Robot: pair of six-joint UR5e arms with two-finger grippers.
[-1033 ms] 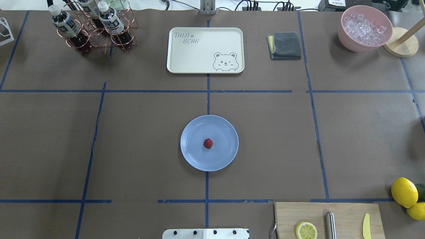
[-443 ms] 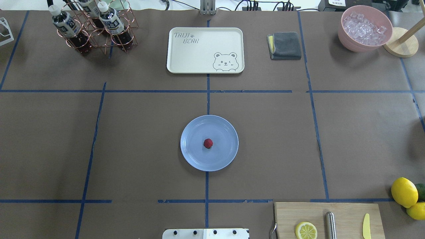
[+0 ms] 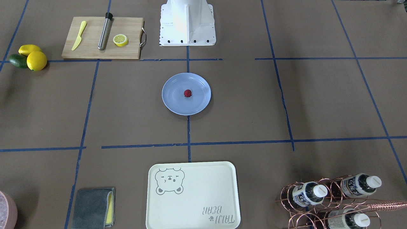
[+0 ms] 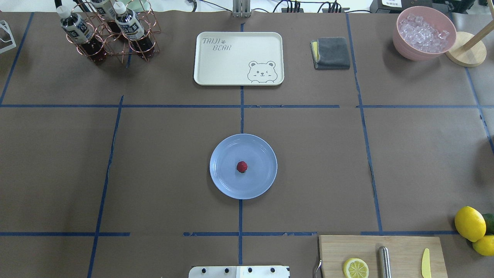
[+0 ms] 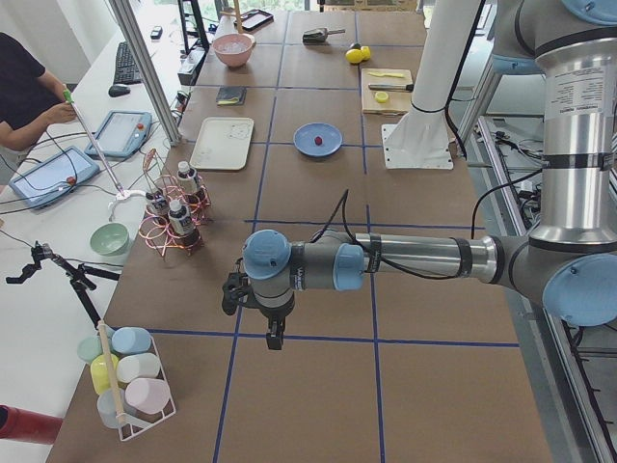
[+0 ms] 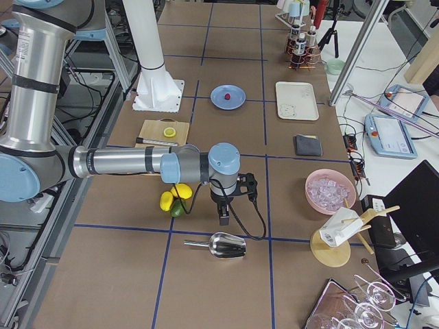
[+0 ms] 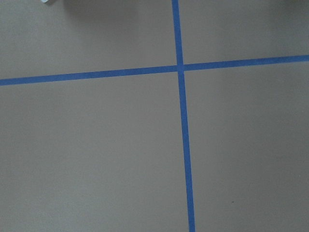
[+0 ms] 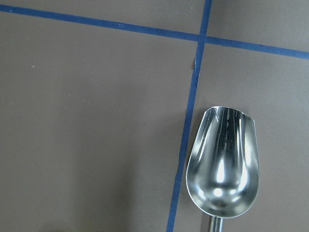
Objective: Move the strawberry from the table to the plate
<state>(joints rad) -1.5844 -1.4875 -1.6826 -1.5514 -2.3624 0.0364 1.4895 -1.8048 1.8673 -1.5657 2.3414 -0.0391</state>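
The small dark-red strawberry (image 4: pixel 242 166) lies at the middle of the light-blue plate (image 4: pixel 225 184) on the brown taped table (image 4: pixel 162 162). In the front-facing view the strawberry (image 3: pixel 188 93) sits on the same plate (image 3: pixel 173 105). Neither gripper appears in these two views. My left gripper (image 5: pixel 275 339) hangs over bare table far from the plate, at the table's left end. Near a metal scoop (image 6: pixel 219 245) at the right end, my right gripper (image 6: pixel 224 218) points down. I cannot tell whether either is open or shut; the wrist views show no fingers.
A cream bear tray (image 4: pixel 238 58) lies beyond the plate, a copper rack of bottles (image 4: pixel 110 33) at far left, a grey cloth (image 4: pixel 331 53) and pink bowl of ice (image 4: pixel 424 33) at far right. A cutting board (image 4: pixel 382 256) and lemons (image 4: pixel 470 223) sit near right.
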